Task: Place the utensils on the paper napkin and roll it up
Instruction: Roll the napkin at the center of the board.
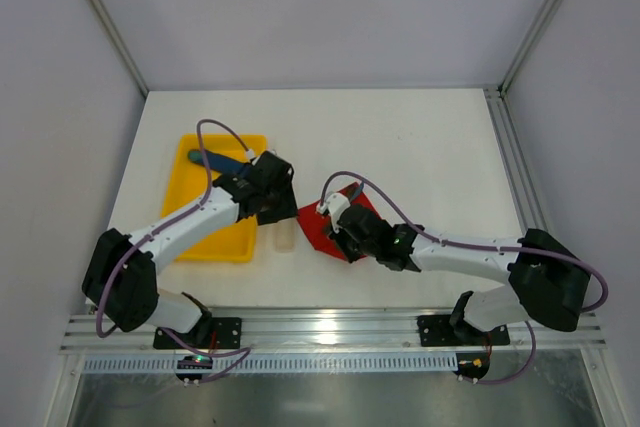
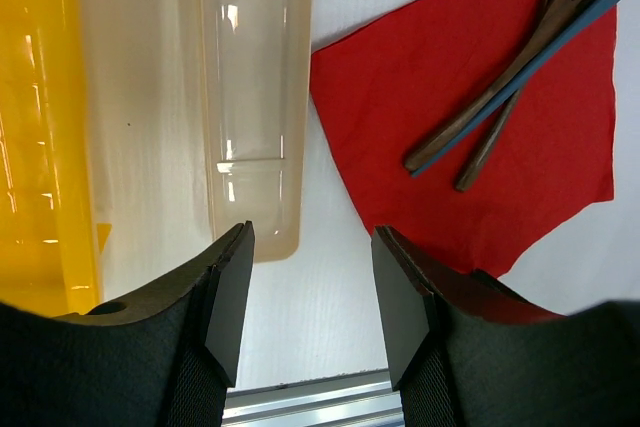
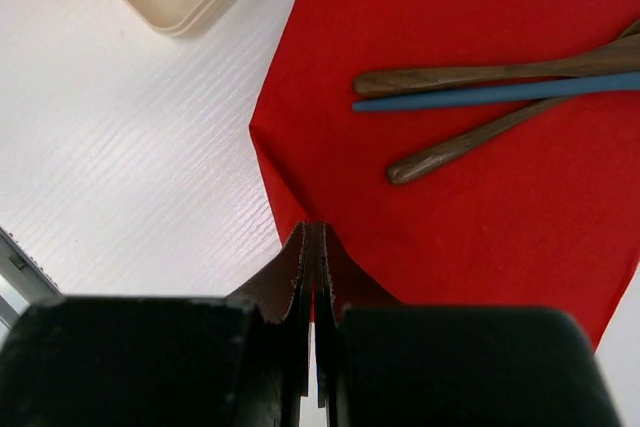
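1. Pinching the near edge of the paper napkin (image 3: 480, 237), the right gripper (image 3: 312, 247) has its two fingers pressed flat together with no gap. The red sheet runs right up into the tips, so I judge it clamped on the paper rather than closed on nothing.
2. The napkin lies on the white table (image 3: 130, 167), just to the right of a translucent beige container (image 2: 255, 97). A slight crease lifts along the edge beside the pinch.
3. The utensils (image 3: 470, 77) are two slim dark wooden pieces, one of them a fork in the left wrist view. They rest on the sheet away from the pinched edge, with a slim blue stick (image 3: 500, 94) lying between them.
4. The left gripper (image 2: 312, 287) hovers with its jaws apart and nothing between them, over bare table between the container and the napkin. The yellow tray (image 2: 40, 147) is at its left.
5. The napkin looks thin, limp and very light. A hard tug would likely tear it, and a single pinch will probably raise only a flap, not the whole side. The edge is the sensible place to hold it, folding it gently over toward the utensils.
6. The utensils look stiff, smooth and light, so they may slide or roll as the paper rises. The fold should trap them early.
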Motion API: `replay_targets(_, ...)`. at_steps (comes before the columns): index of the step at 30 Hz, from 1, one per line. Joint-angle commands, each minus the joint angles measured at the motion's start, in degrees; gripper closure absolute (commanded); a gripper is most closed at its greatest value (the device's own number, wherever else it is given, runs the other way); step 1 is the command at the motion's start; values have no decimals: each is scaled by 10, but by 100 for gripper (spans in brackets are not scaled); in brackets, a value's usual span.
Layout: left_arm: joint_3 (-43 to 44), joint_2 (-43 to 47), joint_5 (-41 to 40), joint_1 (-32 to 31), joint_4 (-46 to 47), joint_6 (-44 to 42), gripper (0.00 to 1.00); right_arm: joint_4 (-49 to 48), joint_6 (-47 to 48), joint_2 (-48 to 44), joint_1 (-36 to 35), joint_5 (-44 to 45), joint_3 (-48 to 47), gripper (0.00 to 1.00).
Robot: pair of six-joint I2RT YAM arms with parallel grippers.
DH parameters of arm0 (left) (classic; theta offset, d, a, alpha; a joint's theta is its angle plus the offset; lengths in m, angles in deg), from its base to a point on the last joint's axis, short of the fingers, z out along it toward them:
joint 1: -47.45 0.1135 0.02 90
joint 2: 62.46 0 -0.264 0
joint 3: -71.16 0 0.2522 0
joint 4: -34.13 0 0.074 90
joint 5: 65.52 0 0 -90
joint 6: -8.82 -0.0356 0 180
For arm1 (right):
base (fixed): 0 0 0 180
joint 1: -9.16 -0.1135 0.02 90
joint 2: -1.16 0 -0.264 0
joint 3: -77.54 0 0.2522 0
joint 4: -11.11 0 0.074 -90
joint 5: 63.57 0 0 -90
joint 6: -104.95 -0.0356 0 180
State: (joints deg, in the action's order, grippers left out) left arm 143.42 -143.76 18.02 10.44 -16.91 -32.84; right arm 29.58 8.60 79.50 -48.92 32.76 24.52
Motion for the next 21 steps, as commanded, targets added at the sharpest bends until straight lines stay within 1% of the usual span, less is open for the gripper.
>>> replay_targets(1, -4, -5, -9, -7, 23, 12, 46, -33, 5, -18, 22, -40, -17, 96)
replay_targets(8, 1, -24, -5, -25, 34, 14, 45, -53, 4, -1, 47, -53, -18, 96)
replay_targets(21, 21, -43, -15, -49, 29, 18, 46, -83, -16, 2, 97, -47, -21, 96)
